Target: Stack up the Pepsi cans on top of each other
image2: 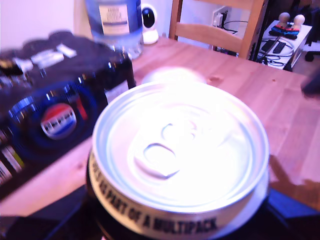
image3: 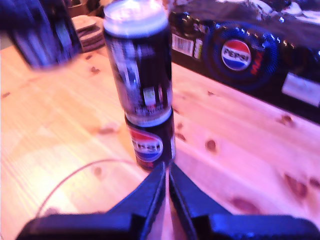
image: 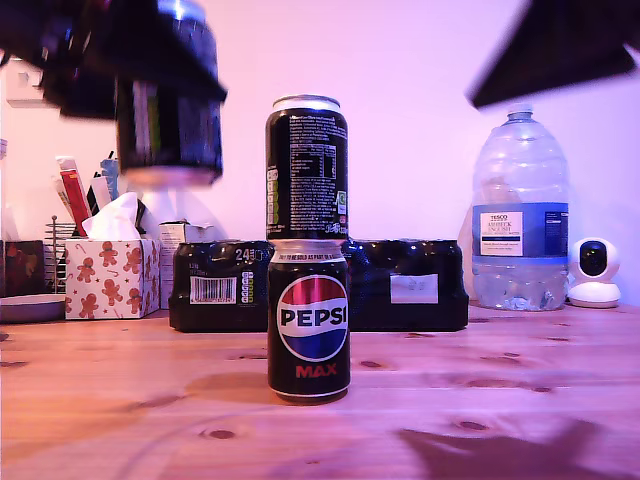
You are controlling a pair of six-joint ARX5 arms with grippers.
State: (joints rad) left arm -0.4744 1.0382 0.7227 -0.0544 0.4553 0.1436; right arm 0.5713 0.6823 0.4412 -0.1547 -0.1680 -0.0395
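Cans are rigid, slick and tippy; my first tool (image2: 175,227) grips the third can (image: 168,95) by its sides, raised near the two-can stack (image: 308,250). My second tool (image3: 166,192) is closed, empty.

Everything looks pink and bright. The can lid (image2: 180,150) by my first gripper glares white, and the raised can (image: 168,95) is blurry.

My first hand (image: 165,95) grips aloft; my second hand (image3: 166,187) is closed.
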